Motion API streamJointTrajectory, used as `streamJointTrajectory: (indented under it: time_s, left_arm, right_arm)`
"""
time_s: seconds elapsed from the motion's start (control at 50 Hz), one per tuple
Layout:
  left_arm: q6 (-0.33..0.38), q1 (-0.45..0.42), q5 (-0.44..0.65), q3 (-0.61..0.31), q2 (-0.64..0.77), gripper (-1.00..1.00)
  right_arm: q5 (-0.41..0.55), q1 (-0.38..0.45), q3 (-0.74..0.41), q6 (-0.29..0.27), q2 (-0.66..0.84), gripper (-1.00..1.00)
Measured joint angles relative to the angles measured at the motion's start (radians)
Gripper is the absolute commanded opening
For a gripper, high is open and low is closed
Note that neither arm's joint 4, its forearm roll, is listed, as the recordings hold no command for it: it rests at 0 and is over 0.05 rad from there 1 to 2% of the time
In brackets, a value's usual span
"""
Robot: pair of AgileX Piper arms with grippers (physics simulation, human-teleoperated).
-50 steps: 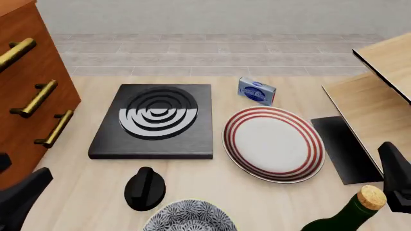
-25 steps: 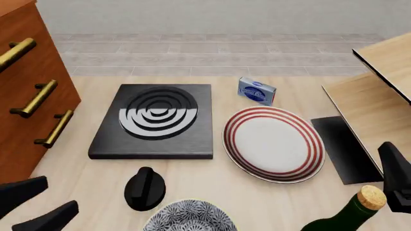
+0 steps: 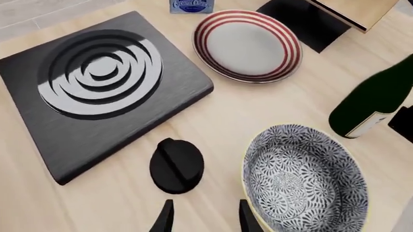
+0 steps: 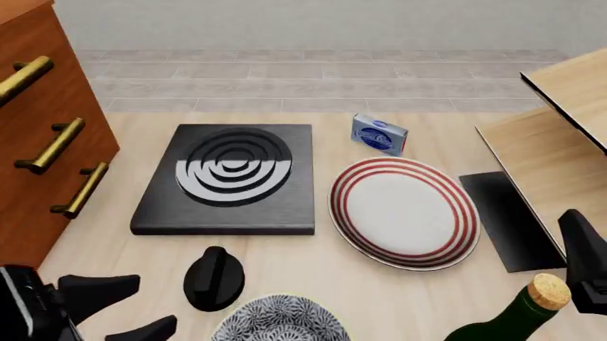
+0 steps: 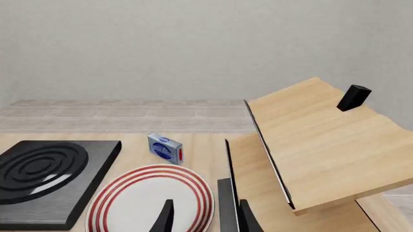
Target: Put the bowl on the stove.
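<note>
The bowl (image 4: pixel 280 321), black-and-white floral with a pale rim, sits at the table's front edge and is cut off by the front view; most of its inside shows in the left wrist view (image 3: pixel 303 180). The stove (image 4: pixel 284 206), a black slab with ringed burner, lies behind it to the left and also shows as stove (image 3: pixel 96 82) and stove (image 5: pixel 45 179). My left gripper (image 4: pixel 128 311) is open and empty, low at the front left, beside the bowl; its fingers (image 3: pixel 165 218) frame bare table. My right gripper (image 4: pixel 583 259) hangs at the far right, open (image 5: pixel 205 217).
A black knob (image 4: pixel 213 279) stands between stove and bowl. A red-ringed plate (image 4: pixel 405 211), a blue box (image 4: pixel 379 134) and a black mat (image 4: pixel 507 217) lie to the right. A corked green bottle (image 4: pixel 517 312) stands front right. Wooden drawers (image 4: pixel 38 135) rise left, a wooden unit (image 4: pixel 559 142) right.
My left gripper has come rightward into the front view, toward the knob and bowl, with its fingers apart. The right arm and all objects have stayed put.
</note>
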Motion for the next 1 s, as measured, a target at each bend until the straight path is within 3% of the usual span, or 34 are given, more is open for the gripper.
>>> streamJointTrajectory:
  time_s: [0.46,0.68,1.0]
  left_arm:
    - [0.015,-0.029,-0.197,0.060,0.185,1.00]
    - [-0.003,-0.066,-0.254,0.040,0.267,1.00]
    - [-0.016,-0.130,-0.431,0.038,0.469,1.00]
  right_arm:
    - [0.000,0.000,0.000,0.000,0.000,1.00]
    - [0.000,0.000,0.000,0.000,0.000,1.00]
    - [0.003,0.001,-0.003,0.000,0.000,1.00]
